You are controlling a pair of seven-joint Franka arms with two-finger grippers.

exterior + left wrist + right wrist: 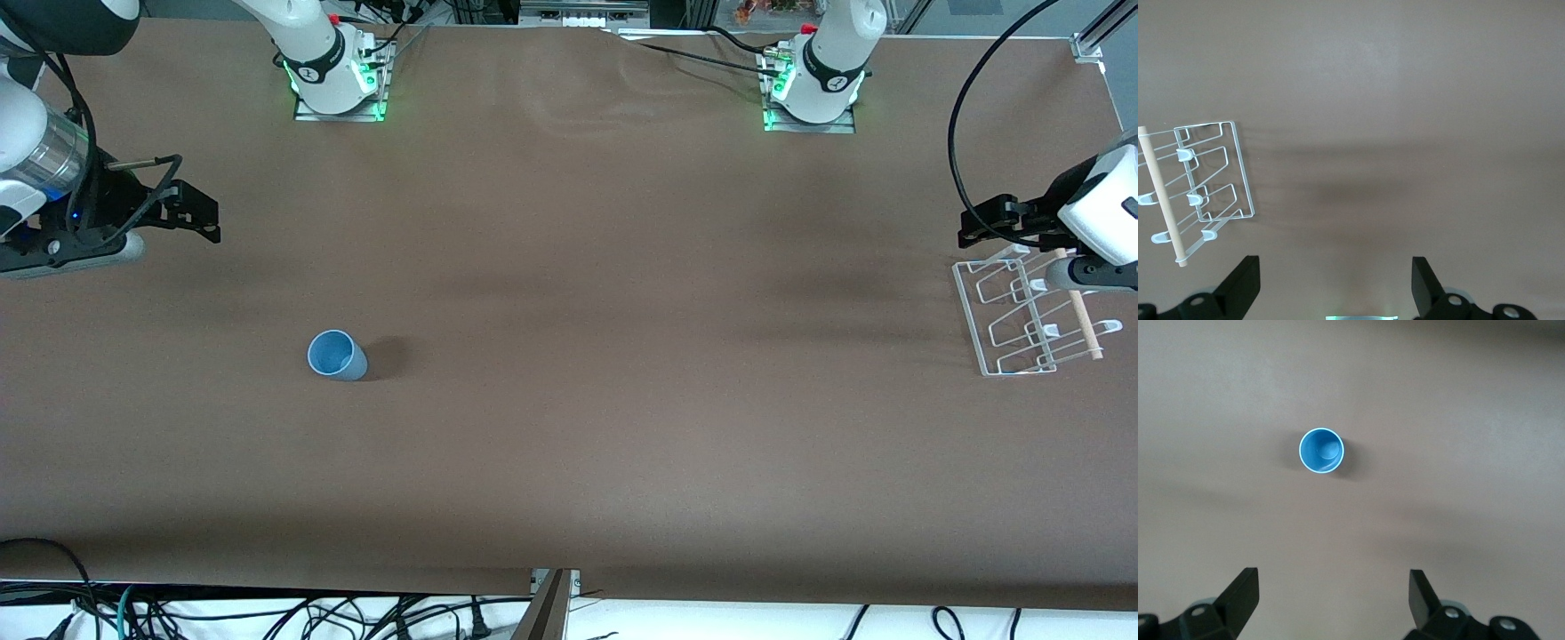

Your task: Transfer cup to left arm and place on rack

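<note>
**Waiting to fetch the little blue cup**

Standing up straight on the table (pixel 569 462), mouth open to the top: the cup (pixel 336 356). Sits toward the right arm's end of the table, well apart from the rack (pixel 969 318). Nothing touching it, nothing beside it. Empty inside, going by the right wrist view, which looks right down into the cup (pixel 1321 451).

Hanging over bare table at its own arm's end: the right gripper (pixel 203 213). Fingers spread wide apart, holding nothing (pixel 1333 583). Not over the cup yet. Seen from the right wrist, lies out ahead of the fingertips, lined up with the gap between them. Looks like a move forward first, then down, to put one finger on each side of the cup's round wall.

Much closer to the cup than the left gripper (pixel 982 227), so most likely the right arm's job to pick it up first. Being tall and light, could tip over from a bump on the rim, so better gripped gently around the middle.

Waiting at the left arm's end of the table, over the table just beside the rack (pixel 1243 167): the left gripper, fingers also wide apart and empty (pixel 1335 267). Lying flat there, white wire loops with a pale wooden rod along one side. No cup on it yet.

Task only at its start: no pickup, no handover, no placing so far.
</note>
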